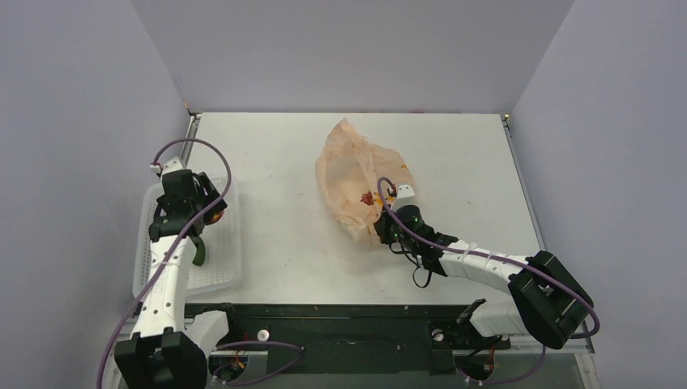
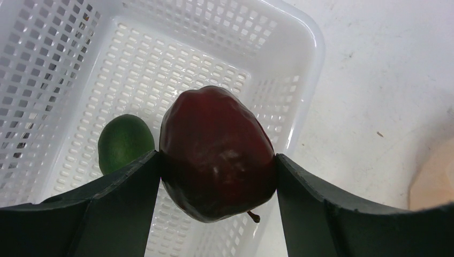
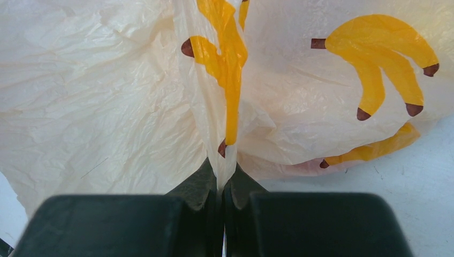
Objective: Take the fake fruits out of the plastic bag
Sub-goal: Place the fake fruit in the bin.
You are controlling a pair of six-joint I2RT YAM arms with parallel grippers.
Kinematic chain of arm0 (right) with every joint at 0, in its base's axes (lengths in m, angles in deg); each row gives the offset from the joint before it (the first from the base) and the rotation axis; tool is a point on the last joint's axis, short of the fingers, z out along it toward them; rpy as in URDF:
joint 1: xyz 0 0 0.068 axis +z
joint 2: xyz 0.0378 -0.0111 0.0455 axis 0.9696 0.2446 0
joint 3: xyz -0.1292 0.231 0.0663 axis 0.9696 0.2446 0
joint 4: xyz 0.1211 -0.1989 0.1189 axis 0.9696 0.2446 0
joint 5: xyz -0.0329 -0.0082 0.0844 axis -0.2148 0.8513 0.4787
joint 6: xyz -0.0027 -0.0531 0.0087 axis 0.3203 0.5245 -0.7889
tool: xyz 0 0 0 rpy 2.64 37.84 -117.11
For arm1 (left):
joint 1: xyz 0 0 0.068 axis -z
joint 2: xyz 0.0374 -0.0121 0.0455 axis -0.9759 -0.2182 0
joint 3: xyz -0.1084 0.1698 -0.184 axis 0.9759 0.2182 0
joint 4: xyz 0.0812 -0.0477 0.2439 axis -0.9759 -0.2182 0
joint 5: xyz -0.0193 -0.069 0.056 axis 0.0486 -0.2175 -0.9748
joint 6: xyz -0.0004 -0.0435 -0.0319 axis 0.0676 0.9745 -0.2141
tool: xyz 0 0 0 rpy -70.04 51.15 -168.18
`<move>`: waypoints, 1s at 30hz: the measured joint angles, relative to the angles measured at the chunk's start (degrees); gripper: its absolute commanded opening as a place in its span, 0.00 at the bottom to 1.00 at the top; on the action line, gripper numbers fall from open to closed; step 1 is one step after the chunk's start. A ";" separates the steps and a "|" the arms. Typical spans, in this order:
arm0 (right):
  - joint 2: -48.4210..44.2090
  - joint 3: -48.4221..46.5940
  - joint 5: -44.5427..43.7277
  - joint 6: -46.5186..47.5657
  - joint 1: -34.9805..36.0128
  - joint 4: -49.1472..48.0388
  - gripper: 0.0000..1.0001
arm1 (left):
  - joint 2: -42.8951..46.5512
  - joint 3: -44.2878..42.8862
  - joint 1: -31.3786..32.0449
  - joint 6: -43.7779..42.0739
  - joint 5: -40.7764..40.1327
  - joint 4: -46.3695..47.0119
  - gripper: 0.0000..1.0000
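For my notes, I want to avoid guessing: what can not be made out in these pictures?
Top view: the plastic bag veils its contents; only a red spot shows.
Left wrist view: the left fingers hide the lower part of a green object in the basket.

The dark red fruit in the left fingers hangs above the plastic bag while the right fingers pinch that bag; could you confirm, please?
Not quite: the left wrist view shows the dark red fruit above the white mesh basket, not the plastic bag. The right fingers do pinch that bag.
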 measured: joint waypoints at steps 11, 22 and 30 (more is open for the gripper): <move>0.11 0.00 0.00 0.11 0.00 0.02 0.00 | -17.29 -4.94 -2.36 -4.55 3.28 4.09 0.46; 0.11 0.00 0.00 0.66 0.00 0.04 0.00 | -24.33 -4.96 -3.43 -7.41 5.46 6.93 0.77; 0.11 0.00 0.04 0.70 0.00 0.04 0.00 | -25.38 -4.85 -3.89 -7.30 6.03 7.74 0.94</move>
